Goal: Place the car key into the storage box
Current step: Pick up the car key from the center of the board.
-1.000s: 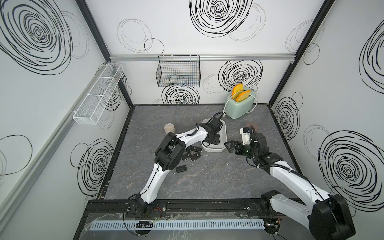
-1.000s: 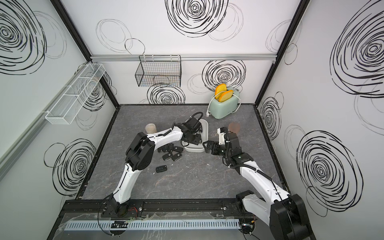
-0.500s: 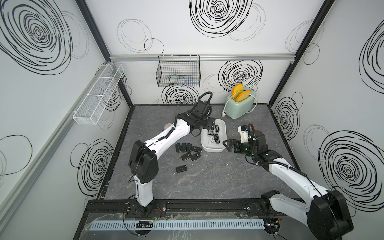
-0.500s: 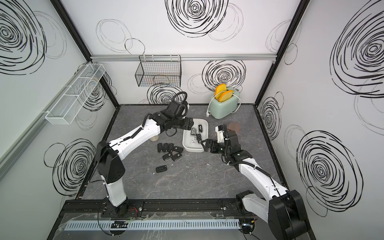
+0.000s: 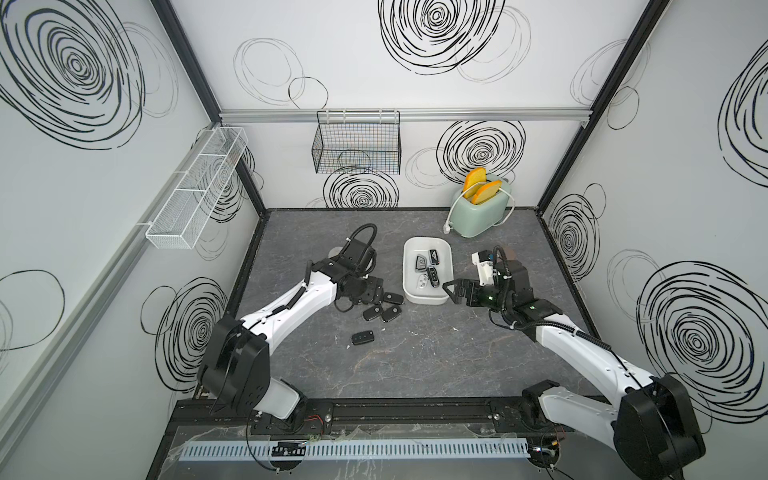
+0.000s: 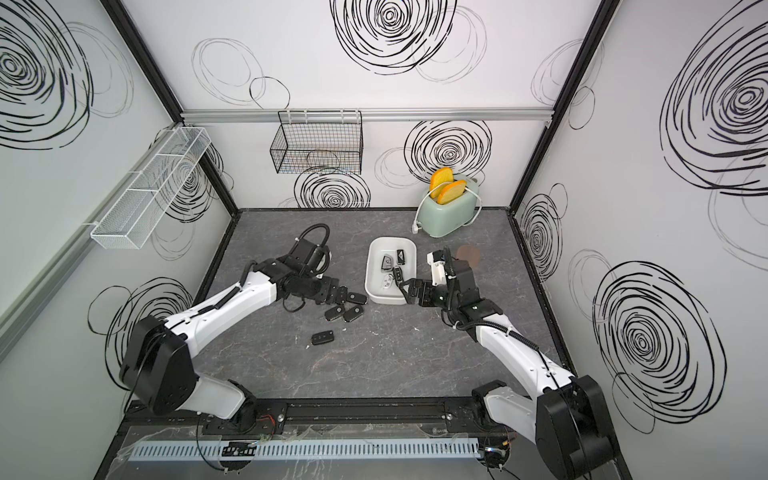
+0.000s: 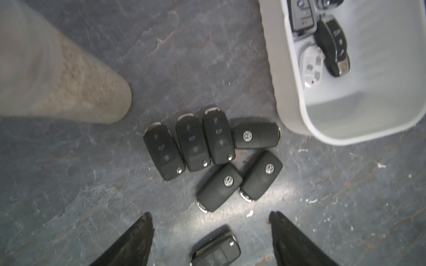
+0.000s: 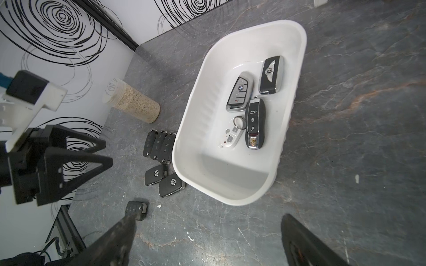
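Left gripper (image 7: 210, 216) spread over grey marbled tabletop (image 5: 424, 357), swirl-marked white walls (image 5: 353, 45)

We find the storage box (image 5: 430, 294) mid-table (image 5: 415, 365), with 4 car keys (image 5: 420, 263) lying in it. Just left of the box, a cluster of 6 keys (image 7: 219, 138) lies on the table. 1 lone key (image 5: 362, 337) lies apart, before the cluster. A jar (image 8: 132, 103) stands behind the cluster. The toaster (image 5: 480, 214) stands behind and right of the box, with 2 slices (image 5: 484, 190) in it. Wire basket (image 5: 357, 145) on the back wall, mesh tray (image 5: 195, 191) on the left wall.
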You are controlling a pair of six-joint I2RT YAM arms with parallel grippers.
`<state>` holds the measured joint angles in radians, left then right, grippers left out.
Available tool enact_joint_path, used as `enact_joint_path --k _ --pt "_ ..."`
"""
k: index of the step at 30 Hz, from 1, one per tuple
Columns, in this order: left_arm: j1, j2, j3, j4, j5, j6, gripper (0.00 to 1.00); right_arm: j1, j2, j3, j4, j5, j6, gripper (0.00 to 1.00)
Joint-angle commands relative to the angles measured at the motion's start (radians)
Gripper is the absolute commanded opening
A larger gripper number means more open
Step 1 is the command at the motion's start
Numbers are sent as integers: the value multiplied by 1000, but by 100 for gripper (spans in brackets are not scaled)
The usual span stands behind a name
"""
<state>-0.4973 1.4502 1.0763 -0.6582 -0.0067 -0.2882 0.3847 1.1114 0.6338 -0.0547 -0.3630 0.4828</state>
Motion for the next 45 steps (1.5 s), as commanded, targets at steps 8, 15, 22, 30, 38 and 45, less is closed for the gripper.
enact_joint_path --k 8,15,22,30,38,45 --pt "-82 -65 -96 -119 64 27 85 35 -40 -5 -21 12 14 99" --pt "-158 26 -171 -137 70 -76 86 42 -53 -8 -27 23 17 99" --pt "-228 94 -143 -116 -40 -112 86 46 -59 -12 -30 21 17 99" --pt "-237 200 -110 -121 -110 -85 86 46 -85 -31 -27 32 28 99" --pt "-218 225 -99 -112 -146 -50 87 46 -87 -37 -24 43 32 99" --pt "-192 240 -113 -83 -79 -37 75 46 -85 -39 -27 50 30 99"
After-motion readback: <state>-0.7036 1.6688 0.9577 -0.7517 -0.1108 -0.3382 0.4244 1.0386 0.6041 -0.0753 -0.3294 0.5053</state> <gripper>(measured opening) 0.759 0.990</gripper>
